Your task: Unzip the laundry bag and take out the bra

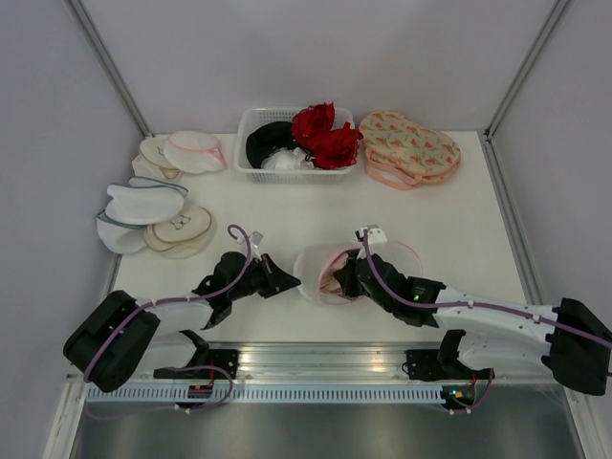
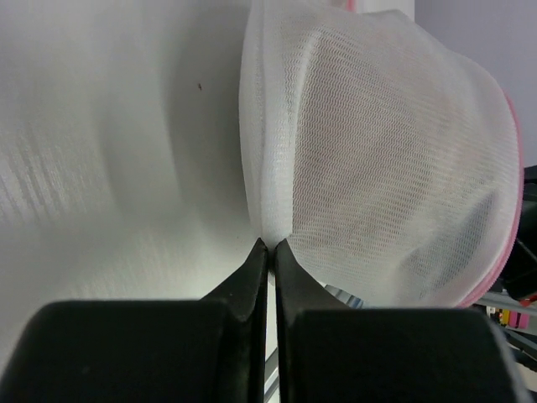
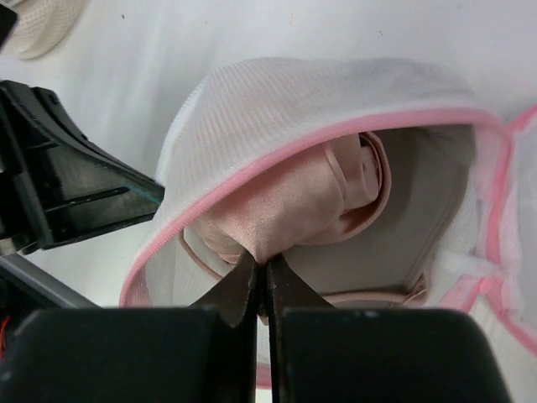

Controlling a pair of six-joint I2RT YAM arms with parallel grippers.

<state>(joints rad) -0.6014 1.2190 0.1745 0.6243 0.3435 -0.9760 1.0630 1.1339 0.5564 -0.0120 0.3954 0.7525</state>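
Observation:
The laundry bag (image 1: 316, 273), white mesh with pink zipper trim, lies unzipped and gaping near the table's front middle. The left wrist view shows its mesh dome (image 2: 377, 168), and my left gripper (image 2: 268, 245) is shut on a pinch of that mesh at the bag's left side (image 1: 292, 282). Inside the open mouth lies the bra (image 3: 285, 210), pale pink satin with a beige cup. My right gripper (image 3: 262, 264) is shut on a fold of the bra's pink fabric, reaching into the bag from the right (image 1: 346, 277).
A white basket (image 1: 251, 124) with red, black and white garments stands at the back. Beige floral pouches (image 1: 411, 143) lie to its right. White and cream pouches (image 1: 158, 206) are stacked at the left. The rail runs along the near edge (image 1: 316, 359).

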